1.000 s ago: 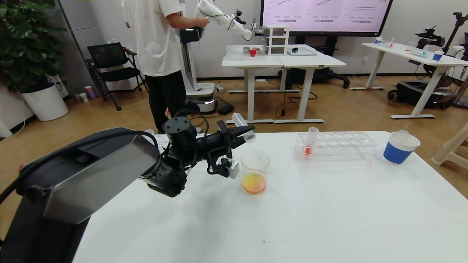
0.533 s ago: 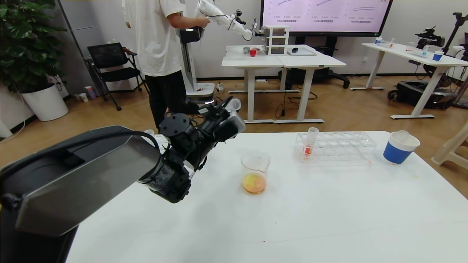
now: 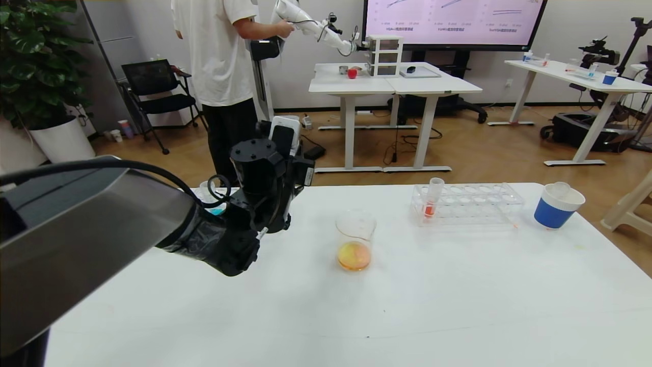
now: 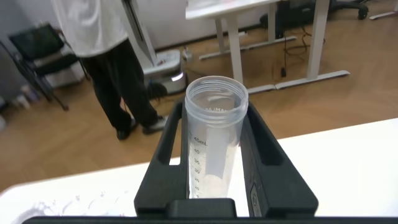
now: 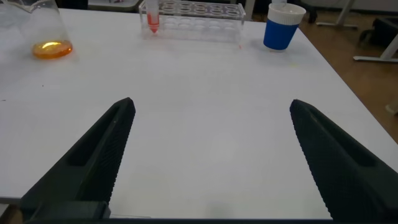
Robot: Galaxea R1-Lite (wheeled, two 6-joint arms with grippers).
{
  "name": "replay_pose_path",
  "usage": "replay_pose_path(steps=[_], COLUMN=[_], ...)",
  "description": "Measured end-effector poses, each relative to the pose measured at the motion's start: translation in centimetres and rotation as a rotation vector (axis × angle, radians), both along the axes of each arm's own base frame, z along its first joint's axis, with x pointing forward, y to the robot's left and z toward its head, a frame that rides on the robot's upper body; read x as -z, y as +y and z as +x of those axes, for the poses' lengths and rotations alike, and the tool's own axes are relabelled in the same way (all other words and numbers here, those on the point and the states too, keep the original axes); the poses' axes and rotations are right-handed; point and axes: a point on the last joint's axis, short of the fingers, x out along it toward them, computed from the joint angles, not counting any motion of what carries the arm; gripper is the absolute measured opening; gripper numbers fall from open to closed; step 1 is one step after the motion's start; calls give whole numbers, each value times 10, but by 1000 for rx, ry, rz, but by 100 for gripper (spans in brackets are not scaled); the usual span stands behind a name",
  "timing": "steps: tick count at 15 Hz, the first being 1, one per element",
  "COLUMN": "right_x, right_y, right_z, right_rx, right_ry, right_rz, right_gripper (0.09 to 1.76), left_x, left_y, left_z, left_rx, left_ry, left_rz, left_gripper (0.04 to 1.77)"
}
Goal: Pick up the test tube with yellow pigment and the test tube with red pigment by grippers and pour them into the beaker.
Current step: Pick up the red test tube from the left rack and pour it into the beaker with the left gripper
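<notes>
Now that the left gripper (image 4: 214, 186) has swung back from over the beaker (image 3: 355, 239) and turned upright at the table's (image 3: 407, 306) left rear, we're clamped on an emptied test tube (image 4: 214, 143), mouth up. Beaker holds orange-yellow mix, so we judge both pours done. Right gripper (image 5: 211, 155) hangs spread wide, idle, low over the table. One red tube (image 3: 432, 200) sits in the rack (image 3: 473, 204).

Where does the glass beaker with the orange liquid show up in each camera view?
Head view: the beaker stands mid-table, right of the left gripper.
Left wrist view: not in it.
Right wrist view: at the upper left corner.
Shared landmark: the tube rack beside it.
</notes>
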Motion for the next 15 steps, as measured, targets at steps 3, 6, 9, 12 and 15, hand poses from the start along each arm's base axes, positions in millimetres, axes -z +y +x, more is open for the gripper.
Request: replay_pose_path(steps=[3,6,9,12,15], right_x=[0,0,0,0,0], right_y=[0,0,0,0,0], right_z=[0,0,0,0,0], right_rx=[0,1,0,0,0], right_ry=[0,0,0,0,0], right_rz=[0,0,0,0,0], right_gripper=[174,174,174,174,174], left_x=[-14,-25,-36,-42,-41], left_y=[22,55,104,169,228], left_z=[-4,-2,4,9,10], left_rx=[-49,-106,-174,-246,-306], left_ry=[64,47,19,0,-10], left_rz=[-117,-128,-137,-161,-198], left_gripper=[50,50,50,50,50])
